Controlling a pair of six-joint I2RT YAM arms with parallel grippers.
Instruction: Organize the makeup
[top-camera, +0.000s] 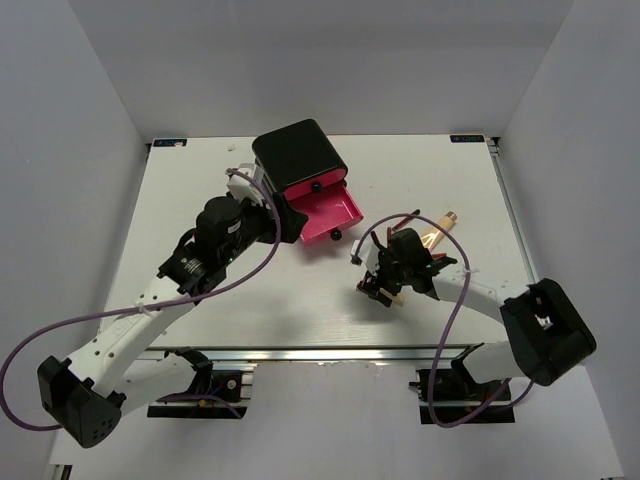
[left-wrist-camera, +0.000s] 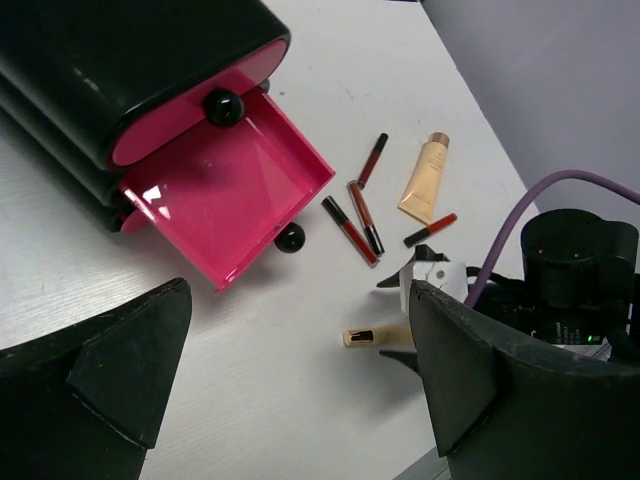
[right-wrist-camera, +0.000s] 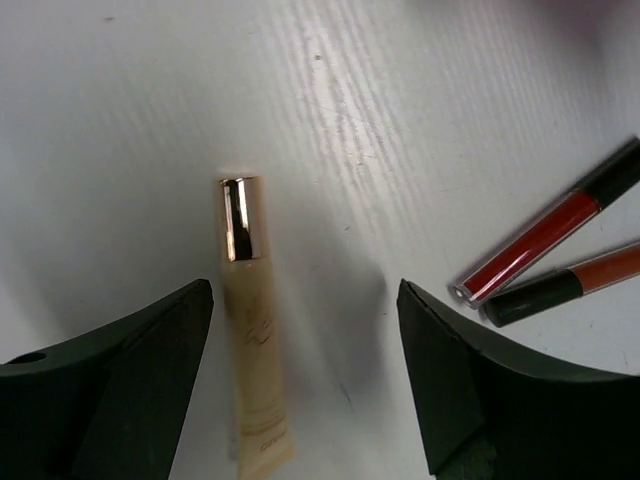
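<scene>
In the right wrist view a peach squeeze tube (right-wrist-camera: 252, 340) with a gold cap lies on the table, close to the left finger of my open right gripper (right-wrist-camera: 305, 400). Two dark-red lip sticks (right-wrist-camera: 545, 250) lie to its right. The left wrist view shows the tube (left-wrist-camera: 425, 180), several lip sticks (left-wrist-camera: 350, 230) and a slim gold-beige stick (left-wrist-camera: 375, 336) beyond my wide-open, empty left gripper (left-wrist-camera: 300, 400). From above, the left gripper (top-camera: 283, 210) sits beside the pink drawer (top-camera: 328, 215). The right gripper (top-camera: 415, 258) hovers over the tube (top-camera: 437, 232).
A black box (top-camera: 298, 155) stands at the back centre with its lower pink drawer (left-wrist-camera: 225, 195) pulled out and empty. The right arm's body (left-wrist-camera: 570, 270) fills the right side of the left wrist view. The table's near edge (top-camera: 320, 352) runs closer to me than both grippers.
</scene>
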